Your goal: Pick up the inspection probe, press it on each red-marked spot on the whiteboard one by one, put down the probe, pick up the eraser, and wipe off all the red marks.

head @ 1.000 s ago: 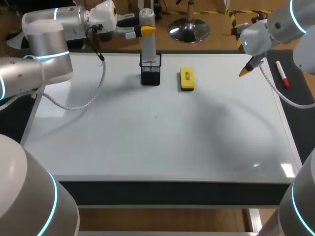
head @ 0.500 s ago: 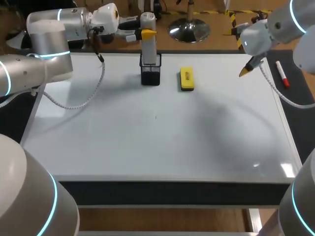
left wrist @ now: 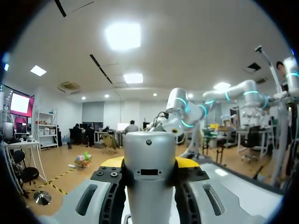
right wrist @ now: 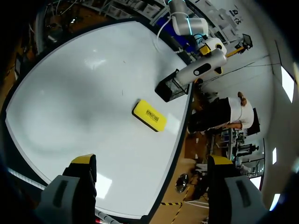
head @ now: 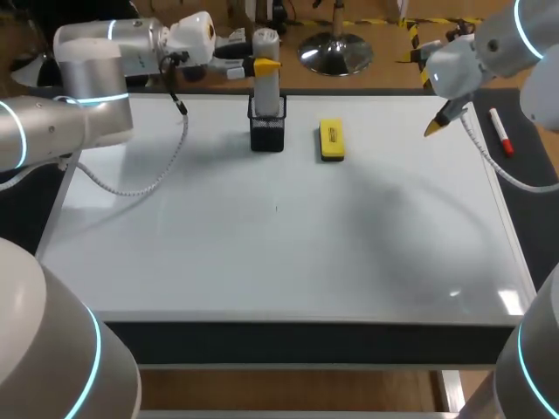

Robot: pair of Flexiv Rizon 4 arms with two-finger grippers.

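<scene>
The left arm (head: 87, 52) stretches level along the far edge of the worktop with its wrist turned sideways. The left jaws are clamped on the inspection probe (head: 265, 83) near its top. The probe stands upright, its lower end in the black mesh holder (head: 267, 133) on the whiteboard (head: 279, 253). The right arm (head: 472, 57) hangs over the board's far right corner, right jaws spread wide, holding nothing. The yellow eraser (head: 331, 140) lies just beside the holder.
</scene>
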